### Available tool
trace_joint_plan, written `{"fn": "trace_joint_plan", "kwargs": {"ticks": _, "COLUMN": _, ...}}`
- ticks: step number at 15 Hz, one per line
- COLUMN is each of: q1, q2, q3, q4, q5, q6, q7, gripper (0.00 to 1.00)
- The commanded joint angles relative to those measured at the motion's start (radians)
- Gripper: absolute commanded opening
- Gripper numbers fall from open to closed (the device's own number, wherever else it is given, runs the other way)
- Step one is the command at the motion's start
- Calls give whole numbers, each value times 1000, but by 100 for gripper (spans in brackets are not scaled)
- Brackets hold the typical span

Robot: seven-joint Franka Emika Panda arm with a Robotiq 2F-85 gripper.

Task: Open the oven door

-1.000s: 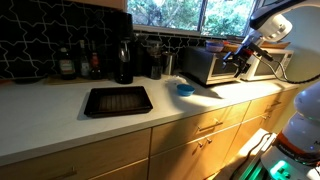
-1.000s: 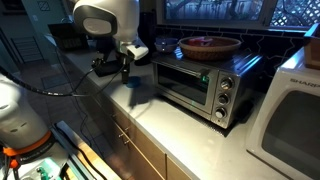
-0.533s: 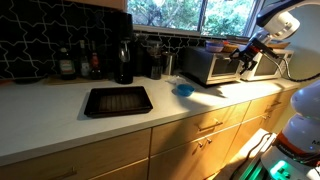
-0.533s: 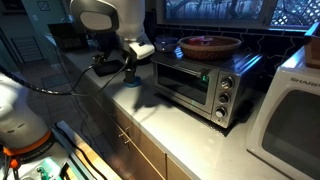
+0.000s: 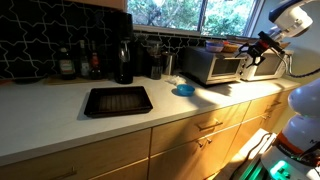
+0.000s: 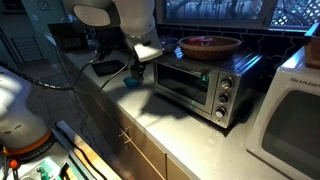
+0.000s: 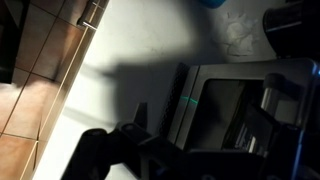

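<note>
Bowl (image 6: 208, 45) atop oven (image 6: 190, 88), microwave (image 6: 292, 125) beside, blue dish (image 5: 185, 89) near

The oven (image 6: 195, 82) stands on the counter (image 6: 168, 128), with a window (image 5: 165, 12) behind it. A bowl (image 6: 208, 45) sits on top of the oven, and the microwave (image 6: 295, 115) stands just beside it at one end. Off the oven's other end lies a small dish (image 5: 184, 89), and farther along a tray (image 5: 117, 101) with bottles (image 5: 123, 62) behind it. The gripper (image 6: 138, 70) hangs before the oven's front.

A pale countertop (image 5: 50, 120) tops wooden cabinets (image 5: 185, 145), backed by a dark, seemingly tiled backsplash (image 5: 35, 40) and a daylit window (image 5: 165, 12).
</note>
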Motion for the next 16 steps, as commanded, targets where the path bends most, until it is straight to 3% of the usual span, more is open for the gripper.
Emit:
{"fn": "trace_joint_plan", "kwargs": {"ticks": 1, "q1": -7, "q2": 51, "q3": -10, "q4": 42, "q5": 107, "q6": -12, "q7": 76, "gripper": 100}}
{"fn": "trace_joint_plan", "kwargs": {"ticks": 10, "q1": -8, "q2": 139, "q3": 36, "q4": 42, "q5": 265, "q6": 146, "q7": 152, "gripper": 100}}
{"fn": "trace_joint_plan", "kwargs": {"ticks": 13, "q1": -8, "q2": 157, "q3": 44, "q4": 37, "q5": 259, "q6": 177, "q7": 152, "gripper": 100}}
{"fn": "trace_joint_plan", "kwargs": {"ticks": 16, "q1": -33, "q2": 164, "q3": 48, "q4": 31, "q5": 163, "q6": 224, "q7": 153, "gripper": 100}}
